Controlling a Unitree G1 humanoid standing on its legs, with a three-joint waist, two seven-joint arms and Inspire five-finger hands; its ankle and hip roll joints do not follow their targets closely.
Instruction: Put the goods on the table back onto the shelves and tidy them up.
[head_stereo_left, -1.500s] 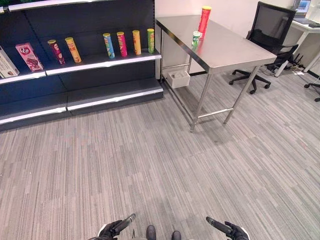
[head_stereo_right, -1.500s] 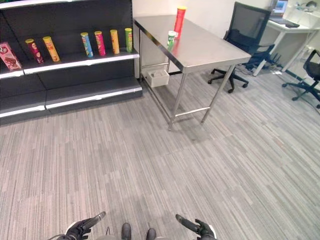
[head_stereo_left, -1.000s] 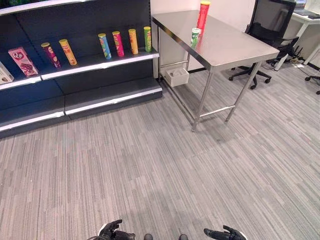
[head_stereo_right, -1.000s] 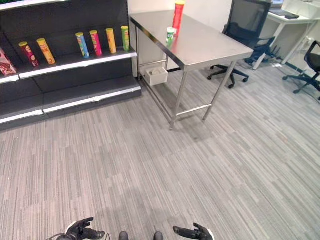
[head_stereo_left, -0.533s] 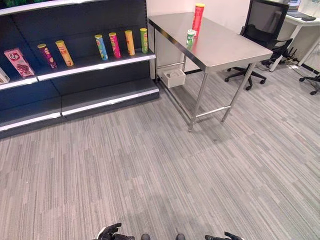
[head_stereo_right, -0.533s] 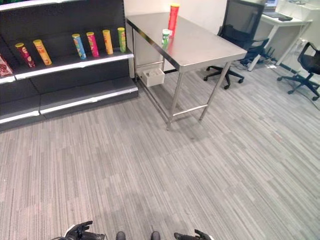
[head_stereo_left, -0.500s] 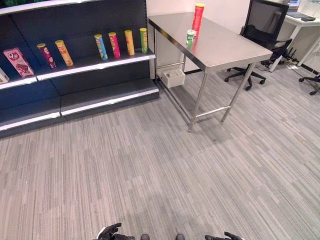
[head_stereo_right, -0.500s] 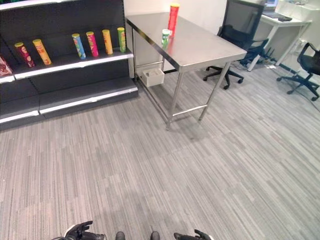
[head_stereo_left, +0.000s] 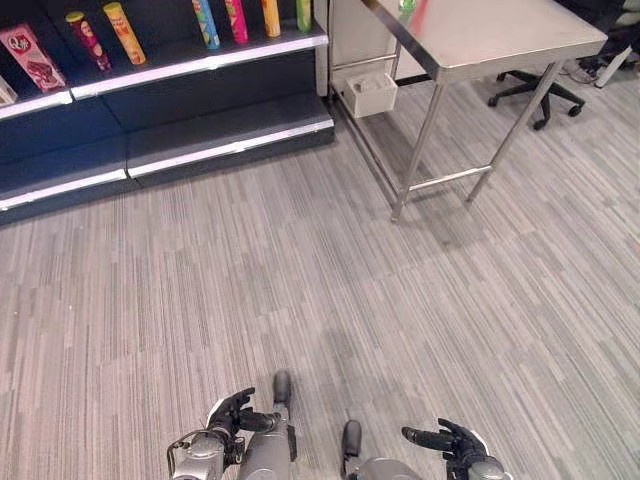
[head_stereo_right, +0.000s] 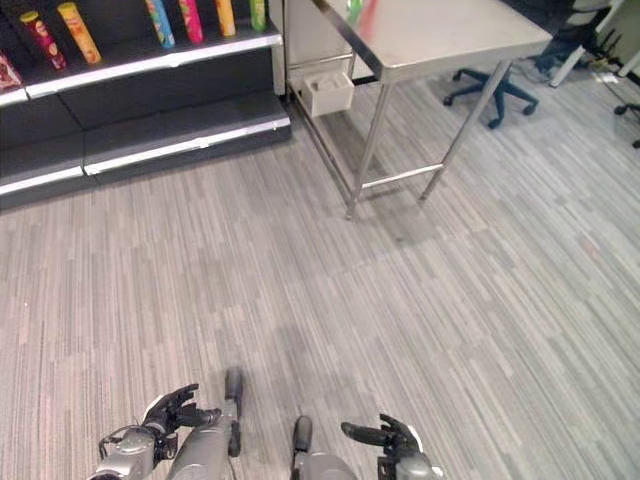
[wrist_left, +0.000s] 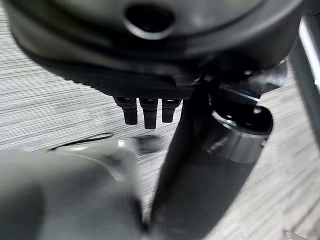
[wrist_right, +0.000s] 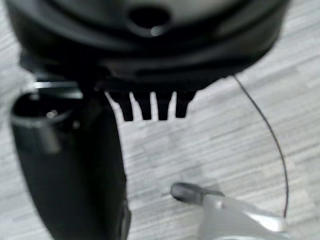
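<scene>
I see the left hand (head_stereo_left: 232, 410) low at the near edge over the grey carpet (head_stereo_left: 300, 280), fingers loosely spread and holding nothing. The right hand (head_stereo_left: 447, 440) sits near right, fingers likewise relaxed and empty. The steel counter (head_stereo_left: 500, 35) stands far right; a green can (head_stereo_left: 407, 4) shows at its far edge. Far left, the dark shelves (head_stereo_left: 190, 75) carry upright tubes (head_stereo_left: 122, 18) and a pink box (head_stereo_left: 34, 57). A white bin (head_stereo_left: 371, 94) sits under the counter.
</scene>
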